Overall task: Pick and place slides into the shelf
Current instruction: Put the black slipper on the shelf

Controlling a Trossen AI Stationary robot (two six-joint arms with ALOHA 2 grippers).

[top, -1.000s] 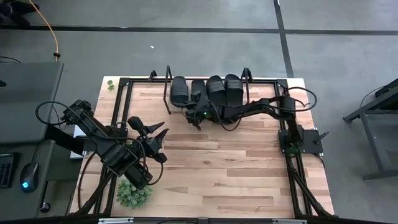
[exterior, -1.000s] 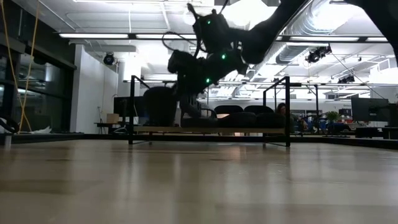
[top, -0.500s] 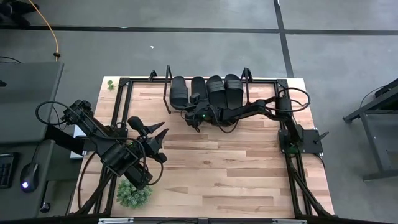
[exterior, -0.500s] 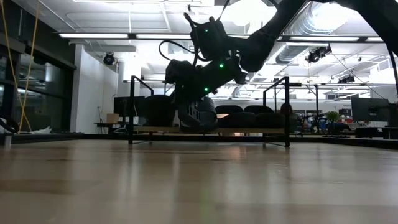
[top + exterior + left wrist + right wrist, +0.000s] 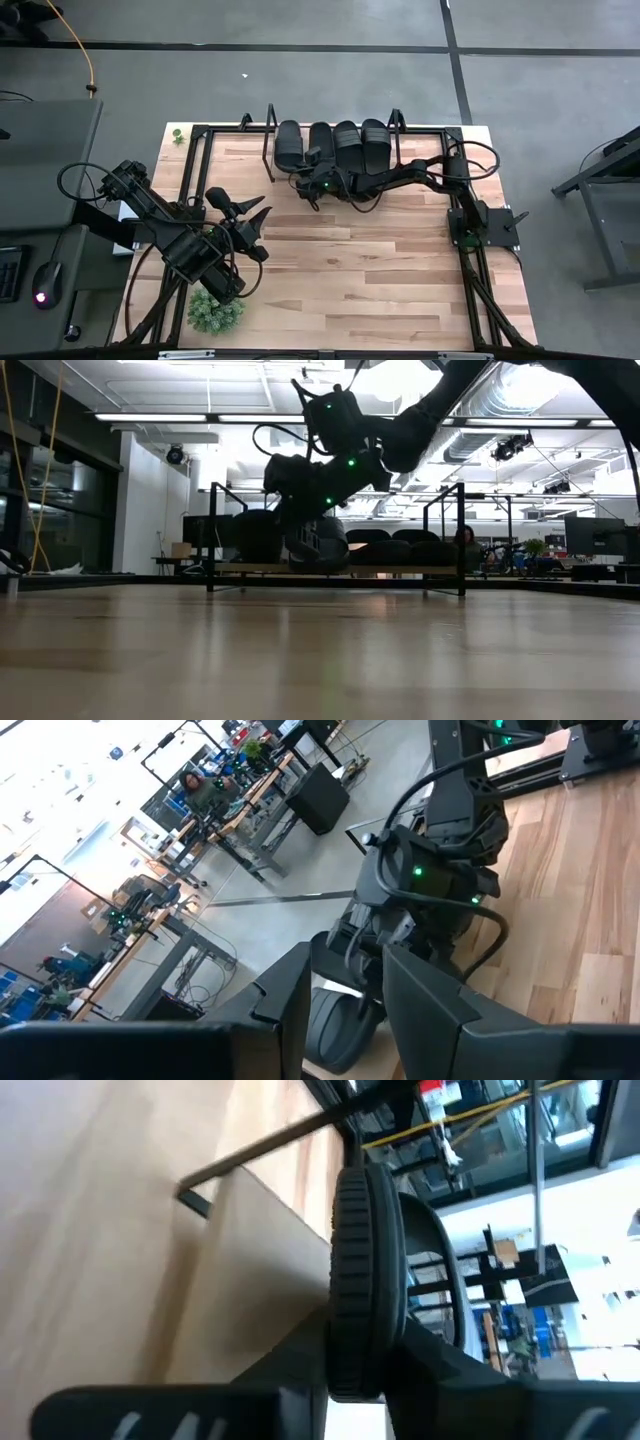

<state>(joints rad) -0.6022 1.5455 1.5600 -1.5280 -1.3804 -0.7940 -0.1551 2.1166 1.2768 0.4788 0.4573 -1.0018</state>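
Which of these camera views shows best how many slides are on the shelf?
The high view: four black slides lie side by side on the shelf. The low view shows them edge-on, partly behind the arm. The right wrist view shows one sole close up; the left wrist view shows part of one.

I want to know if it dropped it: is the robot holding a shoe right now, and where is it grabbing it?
Probably: the right gripper sits at the heel end of a slide on the shelf, fingers either side of its sole. The left gripper holds nothing.

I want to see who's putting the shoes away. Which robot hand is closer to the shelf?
The right hand. It reaches the shelf at the slides. The left hand sits out over the table, well short of the shelf.
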